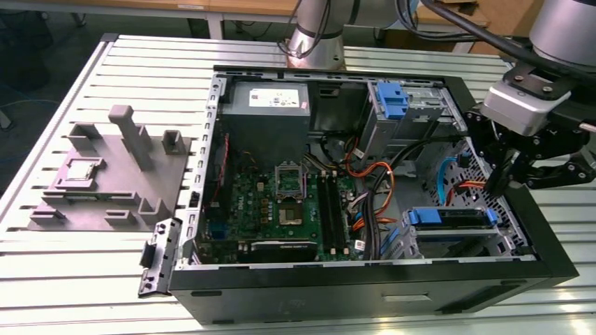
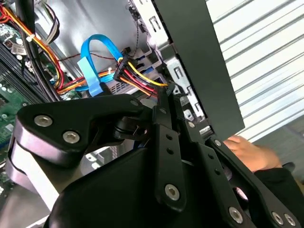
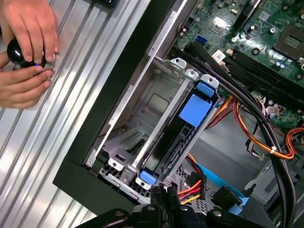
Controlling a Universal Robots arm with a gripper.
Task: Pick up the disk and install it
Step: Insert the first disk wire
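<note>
The disk (image 3: pixel 190 116) stands on edge in a slot of the metal drive cage (image 3: pixel 142 109) at the case's corner. I see only its dark side and blue carrier tabs; its label is hidden. In the exterior view the blue carrier (image 1: pixel 450 217) tops the cage near the case's front right. My gripper (image 1: pixel 500 187) hangs just above and behind that cage, beside the case's right wall, with its black fingertips (image 3: pixel 164 192) nearly closed and what looks like a cable between them. The second wrist view shows the gripper (image 2: pixel 166 91) pointing at a bundle of coloured power wires (image 2: pixel 137 78).
An open black computer case (image 1: pixel 373 279) lies on a slatted metal table (image 1: pixel 93 265). Inside are the motherboard (image 1: pixel 279 202), a grey power supply (image 1: pixel 270 98), a second blue carrier (image 1: pixel 392 101) and loose cables (image 1: pixel 373 174). A grey fixture (image 1: pixel 112 174) stands left. A person's hands (image 3: pixel 26 52) rest beside the case.
</note>
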